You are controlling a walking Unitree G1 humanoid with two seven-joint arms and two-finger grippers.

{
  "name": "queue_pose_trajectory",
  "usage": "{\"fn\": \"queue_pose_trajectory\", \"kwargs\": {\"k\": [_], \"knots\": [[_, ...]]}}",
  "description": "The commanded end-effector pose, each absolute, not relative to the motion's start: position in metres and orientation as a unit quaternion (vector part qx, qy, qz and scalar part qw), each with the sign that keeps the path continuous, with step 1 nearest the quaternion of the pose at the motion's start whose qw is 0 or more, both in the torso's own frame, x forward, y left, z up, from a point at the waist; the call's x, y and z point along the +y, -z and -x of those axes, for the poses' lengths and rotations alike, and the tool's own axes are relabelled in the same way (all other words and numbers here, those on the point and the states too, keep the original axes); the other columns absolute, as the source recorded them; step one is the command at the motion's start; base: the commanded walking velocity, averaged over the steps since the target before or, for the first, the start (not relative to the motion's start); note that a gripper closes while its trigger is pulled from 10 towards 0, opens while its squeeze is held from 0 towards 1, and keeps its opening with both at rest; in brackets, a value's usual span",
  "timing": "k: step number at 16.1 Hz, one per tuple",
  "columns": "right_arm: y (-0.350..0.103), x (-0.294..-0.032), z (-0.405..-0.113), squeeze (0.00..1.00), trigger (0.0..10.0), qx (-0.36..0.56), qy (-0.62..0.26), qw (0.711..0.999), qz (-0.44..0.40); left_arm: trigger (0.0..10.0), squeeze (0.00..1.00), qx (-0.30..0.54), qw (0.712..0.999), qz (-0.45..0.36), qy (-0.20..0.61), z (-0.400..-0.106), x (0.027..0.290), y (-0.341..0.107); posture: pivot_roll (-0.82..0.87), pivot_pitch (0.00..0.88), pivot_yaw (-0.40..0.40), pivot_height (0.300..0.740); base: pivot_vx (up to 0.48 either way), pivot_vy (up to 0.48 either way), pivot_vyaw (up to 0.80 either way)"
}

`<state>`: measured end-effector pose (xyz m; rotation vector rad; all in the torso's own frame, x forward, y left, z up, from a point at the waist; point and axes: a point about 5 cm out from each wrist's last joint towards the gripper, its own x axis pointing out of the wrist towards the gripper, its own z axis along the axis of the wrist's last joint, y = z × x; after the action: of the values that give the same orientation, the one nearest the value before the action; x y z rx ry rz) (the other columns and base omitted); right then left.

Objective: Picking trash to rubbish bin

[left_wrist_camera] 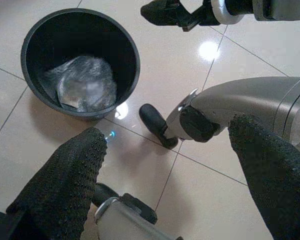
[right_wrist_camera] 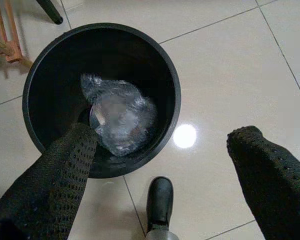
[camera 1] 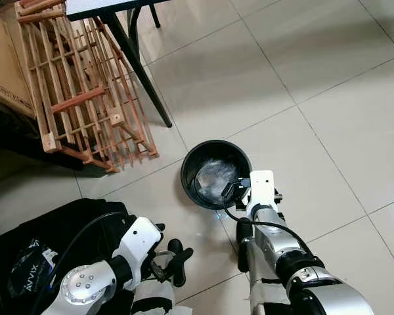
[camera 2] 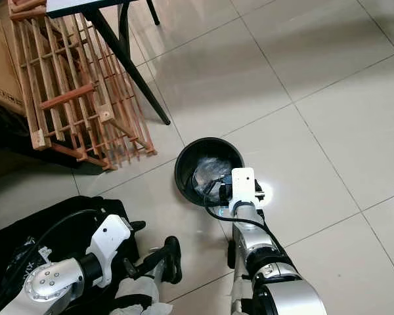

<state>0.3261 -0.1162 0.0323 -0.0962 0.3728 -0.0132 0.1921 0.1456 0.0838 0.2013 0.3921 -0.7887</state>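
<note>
A round black rubbish bin [camera 1: 189, 172] stands on the tiled floor just ahead of me. Crumpled clear plastic trash [right_wrist_camera: 119, 112] lies at its bottom. My right gripper [right_wrist_camera: 162, 137] hangs over the bin's near rim, open, with its fingers [right_wrist_camera: 65, 170] spread wide and nothing between them. My left gripper [camera 1: 171, 246] is low at my left side, short of the bin [left_wrist_camera: 80, 30]. It is open and empty too, its fingers [left_wrist_camera: 70, 175] far apart.
A wooden slatted rack [camera 1: 79, 85] leans at the back left beside a cardboard box [camera 1: 3, 59]. A black table leg [camera 1: 141, 72] slants down behind the bin. A black bag [camera 1: 46, 243] lies at my left. Bare tile spreads to the right.
</note>
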Motion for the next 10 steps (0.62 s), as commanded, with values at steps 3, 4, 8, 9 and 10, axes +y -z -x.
{"fn": "queue_pose_trajectory", "kwargs": {"k": [3,4,8,9,10], "knots": [[-0.020,-0.114,-0.316,0.86,10.0,0.205,-0.002,0.977,0.056,10.0,0.00,0.211,0.897,-0.096,0.378,-0.186,0.146,-0.075,0.18,0.560,0.143,0.740,0.000,0.000,0.00],[-0.021,-0.115,-0.317,0.00,10.0,0.201,0.000,0.978,0.060,10.0,0.00,0.209,0.897,-0.096,0.378,-0.186,0.146,-0.075,0.18,0.557,0.142,0.740,0.000,0.000,0.00],[-0.034,-0.128,-0.324,0.00,10.0,0.154,0.023,0.984,0.085,10.0,0.00,0.192,0.900,-0.094,0.380,-0.200,0.138,-0.075,0.15,0.496,0.126,0.740,0.000,0.000,0.00],[-0.037,-0.130,-0.324,0.00,10.0,0.143,0.026,0.986,0.080,10.0,0.00,0.188,0.901,-0.094,0.379,-0.202,0.137,-0.075,0.14,0.481,0.122,0.740,0.000,0.000,0.00],[-0.041,-0.133,-0.325,0.00,10.0,0.124,0.034,0.989,0.068,10.0,0.00,0.181,0.902,-0.093,0.380,-0.207,0.134,-0.075,0.13,0.460,0.118,0.740,0.000,0.000,0.00]]}}
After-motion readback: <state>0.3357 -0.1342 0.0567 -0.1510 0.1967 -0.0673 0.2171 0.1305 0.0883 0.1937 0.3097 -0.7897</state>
